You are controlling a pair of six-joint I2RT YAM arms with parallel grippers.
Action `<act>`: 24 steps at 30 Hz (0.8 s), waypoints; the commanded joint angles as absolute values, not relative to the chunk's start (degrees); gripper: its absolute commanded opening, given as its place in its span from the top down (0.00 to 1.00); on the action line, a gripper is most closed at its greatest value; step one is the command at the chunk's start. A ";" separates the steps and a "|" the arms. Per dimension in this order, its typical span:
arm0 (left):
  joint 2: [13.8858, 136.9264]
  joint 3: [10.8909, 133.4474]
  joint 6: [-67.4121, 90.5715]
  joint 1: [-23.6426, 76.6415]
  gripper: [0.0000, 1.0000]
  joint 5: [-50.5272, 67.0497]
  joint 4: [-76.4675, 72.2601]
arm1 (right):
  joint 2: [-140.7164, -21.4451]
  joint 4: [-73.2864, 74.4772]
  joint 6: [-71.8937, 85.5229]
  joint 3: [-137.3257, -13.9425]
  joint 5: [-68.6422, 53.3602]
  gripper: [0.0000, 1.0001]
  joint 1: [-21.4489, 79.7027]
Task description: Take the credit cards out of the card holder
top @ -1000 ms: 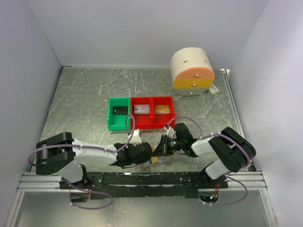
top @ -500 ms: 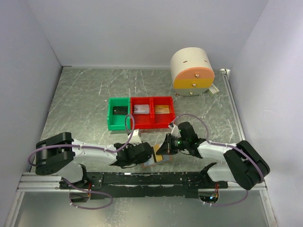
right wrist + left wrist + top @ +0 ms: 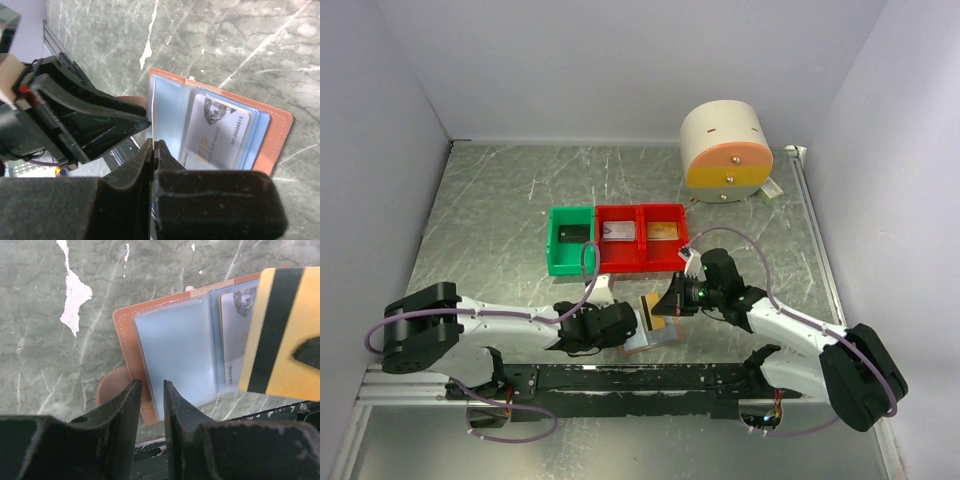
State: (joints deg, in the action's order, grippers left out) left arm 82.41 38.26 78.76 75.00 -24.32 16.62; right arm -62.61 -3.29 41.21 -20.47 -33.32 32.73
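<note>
The gold credit card (image 3: 280,330) has lifted out of the card holder (image 3: 170,340), pinched edge-on in the right gripper (image 3: 152,145). The left gripper (image 3: 151,385) sits narrowly apart at the holder's left edge.

One card holder (image 3: 170,345); five credit cards (image 3: 280,330) visible; one green bin (image 3: 558,264); two red bins (image 3: 640,264); one cream cylinder (image 3: 720,135).

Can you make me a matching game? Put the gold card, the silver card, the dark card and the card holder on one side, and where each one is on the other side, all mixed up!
1. gold card
2. silver card
3. dark card
4. card holder

A. inside the green bin
B. lying open on the table
C. pinched by the right gripper
D. tucked in the card holder

Pairs: 1-C, 2-D, 3-A, 4-B
</note>
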 commanded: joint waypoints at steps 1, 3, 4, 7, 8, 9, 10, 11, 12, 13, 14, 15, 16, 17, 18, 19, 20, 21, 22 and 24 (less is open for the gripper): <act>79.54 40.24 76.03 75.58 0.62 -25.64 20.35 | -65.94 -3.32 41.33 -20.33 -33.58 1.00 33.43; 78.08 40.29 75.56 75.58 0.60 -25.75 20.18 | -69.09 -5.01 41.96 -19.84 -33.36 1.00 34.80; 77.45 40.44 75.30 75.55 0.59 -25.93 20.39 | -70.30 -5.39 42.04 -19.86 -33.05 1.00 35.27; 75.46 41.54 74.24 75.38 0.53 -27.00 22.47 | -72.80 -5.24 41.62 -20.46 -32.61 1.00 35.60; 74.72 41.93 73.74 75.09 0.51 -27.13 23.62 | -72.62 -4.88 41.31 -21.00 -32.43 1.00 35.60; 73.94 42.41 73.06 74.62 0.49 -27.11 24.06 | -72.02 -4.23 41.00 -21.64 -32.22 1.00 35.67; 73.18 42.67 72.02 73.82 0.47 -26.54 24.58 | -71.01 -2.63 40.59 -22.50 -31.75 1.00 35.62; 72.46 42.84 70.69 72.27 0.46 -25.75 24.65 | -69.60 -1.56 40.09 -23.51 -31.05 1.00 35.60; 71.69 43.04 69.57 71.04 0.45 -25.03 24.88 | -68.18 0.56 39.37 -24.60 -30.12 1.00 35.61; 70.95 43.33 68.34 69.77 0.43 -24.53 25.32 | -66.51 2.62 38.76 -25.87 -28.54 1.00 35.62; 70.20 43.66 67.00 68.45 0.41 -23.93 25.52 | -64.83 4.96 37.98 -27.28 -26.27 1.00 35.54; 69.37 43.90 64.97 67.21 0.39 -23.13 25.64 | -63.34 7.25 36.79 -28.88 -24.05 1.00 35.50; 68.63 44.19 63.79 65.88 0.36 -22.28 25.58 | -61.59 9.41 35.65 -30.35 -21.29 1.00 35.57; 67.78 44.57 61.55 64.52 0.34 -21.28 25.59 | -59.88 11.03 34.43 -31.87 -18.61 1.00 35.50; 66.96 44.89 60.33 63.02 0.32 -20.55 26.17 | -58.24 12.16 33.00 -33.13 -15.49 1.00 35.43; 66.11 45.40 59.28 61.30 0.29 -20.07 27.21 | -56.64 12.98 31.50 -34.64 -12.37 1.00 35.48; 65.22 45.93 58.36 59.50 0.25 -19.78 28.79 | -55.45 13.33 30.00 -36.04 -9.26 1.00 35.42; 63.84 46.75 57.07 57.46 0.21 -19.51 30.06 | -54.16 13.11 28.32 -37.20 -6.30 1.00 35.34; 62.60 47.25 55.45 55.56 0.17 -18.98 30.96 | -53.46 12.11 26.62 -38.20 -4.22 1.00 35.33; 60.23 48.06 52.08 51.62 0.11 -17.85 32.17 | -52.99 9.60 23.59 -40.32 -0.85 1.00 35.35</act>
State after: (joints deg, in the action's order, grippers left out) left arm 64.49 44.77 60.31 57.17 -20.53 27.70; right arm -54.76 9.82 31.62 -36.71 -13.13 35.42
